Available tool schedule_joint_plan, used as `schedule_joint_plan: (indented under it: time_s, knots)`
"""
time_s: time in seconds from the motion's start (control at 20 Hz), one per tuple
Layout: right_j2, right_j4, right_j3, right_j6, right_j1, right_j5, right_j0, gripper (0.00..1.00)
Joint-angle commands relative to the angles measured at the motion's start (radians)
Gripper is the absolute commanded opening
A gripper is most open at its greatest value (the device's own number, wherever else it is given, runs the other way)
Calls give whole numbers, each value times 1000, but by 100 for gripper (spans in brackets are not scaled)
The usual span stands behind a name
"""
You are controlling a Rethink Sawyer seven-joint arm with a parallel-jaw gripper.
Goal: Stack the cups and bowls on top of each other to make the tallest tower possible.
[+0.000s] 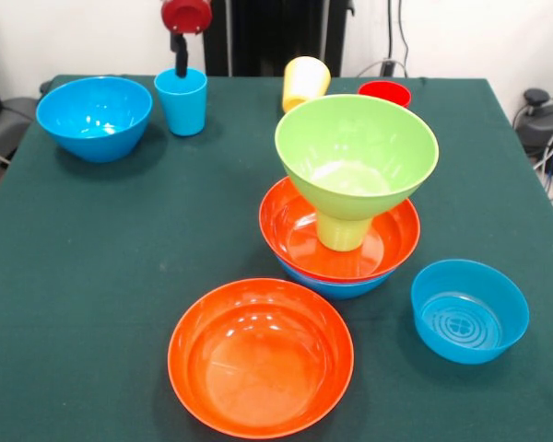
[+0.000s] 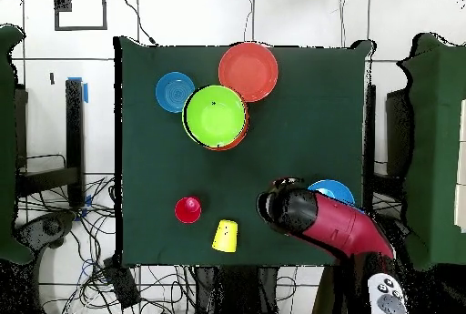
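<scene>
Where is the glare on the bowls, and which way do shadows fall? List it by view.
Front view: soft white highlights sit on the inner walls of the near orange bowl, the green bowl and the left blue bowl; faint shadows spread on the green cloth beside each piece. Overhead view: even light, hardly any glare on the green bowl, and the arm hides the blue cup.

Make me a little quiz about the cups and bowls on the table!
1. True or false: the green bowl sits on top of a green cup.
2. Which cup is the gripper at? A: a yellow cup. B: the blue cup. C: a red cup.
3. Fill in: the bottom bowl of the tower is coloured ____.
Key: 1 false; 2 B; 3 blue.
</scene>
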Motion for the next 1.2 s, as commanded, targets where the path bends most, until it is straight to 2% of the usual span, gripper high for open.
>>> schedule_joint_plan:
  time_s: [0.05, 0.45, 0.7, 1.2]
  knots:
    - [101, -55, 129, -52, 32, -43, -11, 100]
    - [114, -90, 148, -47, 116, -175, -54, 100]
    - [120, -110, 137, -57, 139, -199, -81, 100]
    - [129, -132, 135, -37, 152, -213, -96, 100]
